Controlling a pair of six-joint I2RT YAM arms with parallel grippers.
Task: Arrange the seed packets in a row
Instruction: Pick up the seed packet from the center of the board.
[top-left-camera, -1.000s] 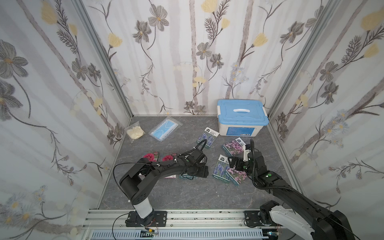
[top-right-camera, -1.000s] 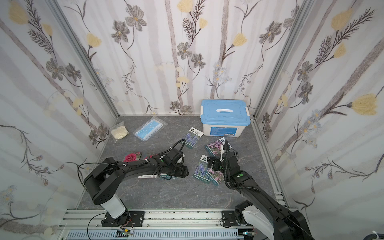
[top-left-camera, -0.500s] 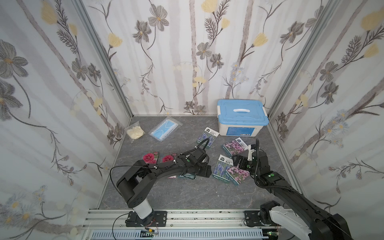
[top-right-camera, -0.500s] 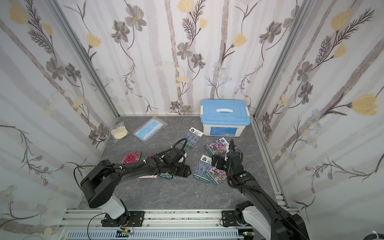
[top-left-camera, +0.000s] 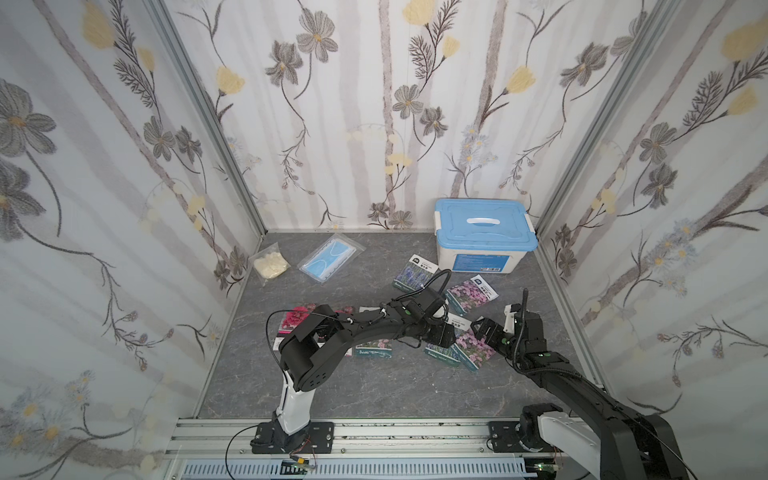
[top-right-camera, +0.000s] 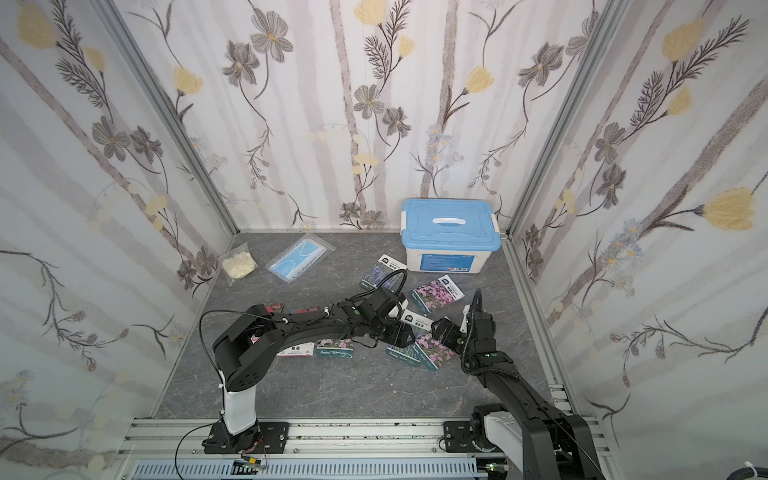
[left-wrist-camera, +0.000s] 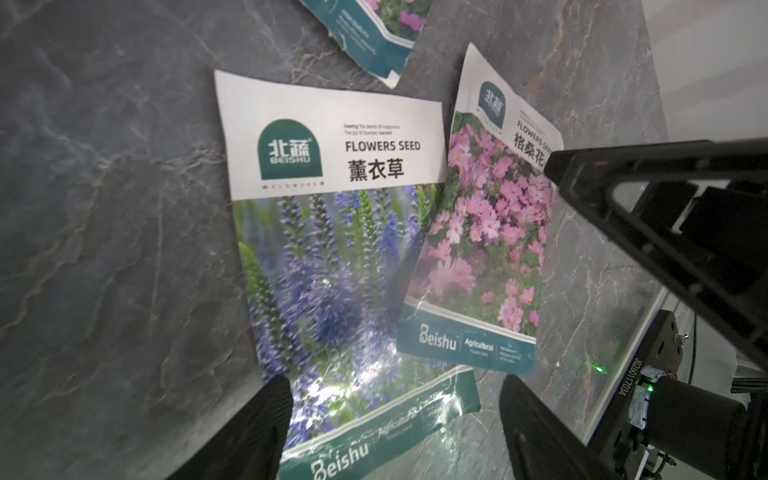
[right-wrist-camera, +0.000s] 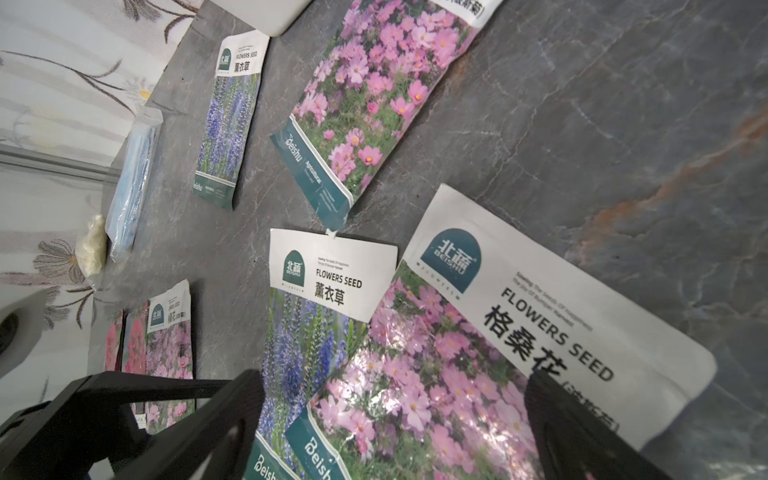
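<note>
1. The left gripper (left-wrist-camera: 395, 407) has its fingers (left-wrist-camera: 266, 419) spread on either side of the bottom band of the lavender packet (left-wrist-camera: 332, 257). They pinch nothing, and we cannot tell whether the tips touch the tabletop (top-left-camera: 374, 386).
2. The right gripper (right-wrist-camera: 395, 403) hangs with its fingers (right-wrist-camera: 557, 415) wide apart and empty over the pink cosmos packet (right-wrist-camera: 457, 353).
3. Those two packets lie flat between the arms and overlap, with the pink one's long edge resting on the lavender one's side.
4. Farther out, in a top view, the red-pink packets (top-left-camera: 293, 322) and the row's pink packet (top-left-camera: 374, 347) sit side by side near the left arm. A second lavender packet (top-left-camera: 411, 272) and a loose pink packet (top-left-camera: 471, 293) lie askew near the blue-lidded box (top-left-camera: 484, 232).
5. We judge the row about half built, and the step in hand to be taking the lavender packet.
6. We think the next move calls for freeing the overlap first. Then the left fingers need to come down low enough to catch the thin bottom edge before closing.
</note>
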